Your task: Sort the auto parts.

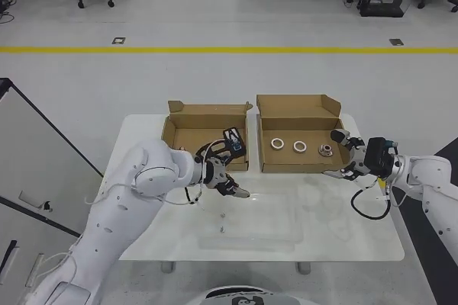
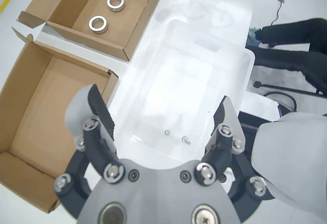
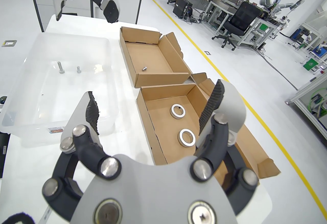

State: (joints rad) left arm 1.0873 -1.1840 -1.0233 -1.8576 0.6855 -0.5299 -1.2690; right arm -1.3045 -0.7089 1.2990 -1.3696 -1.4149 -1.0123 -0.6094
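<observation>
A clear plastic tray point(image 2: 245, 56) holds two small bolts point(image 2: 186, 140), also seen from the right wrist point(image 3: 60, 67). My left gripper point(image 2: 158, 93) hangs open and empty above the tray's end beside the left cardboard box point(image 1: 206, 114); the same gripper shows in the top view point(image 1: 227, 171) and from the other wrist point(image 3: 85, 18). That box holds one small bolt point(image 3: 144, 68). The right cardboard box point(image 1: 298, 114) contains two metal rings point(image 1: 276, 143) point(image 1: 300, 146) and a flanged hub point(image 1: 326, 150). My right gripper point(image 3: 154, 88) point(image 1: 336, 155) is open and empty at that box's right end.
The white table point(image 1: 351, 229) has bare surface to the right of the tray and along its front edge. Both boxes stand side by side at the back with their flaps point(image 3: 265, 166) spread outward. Office chairs and desks stand well beyond the table.
</observation>
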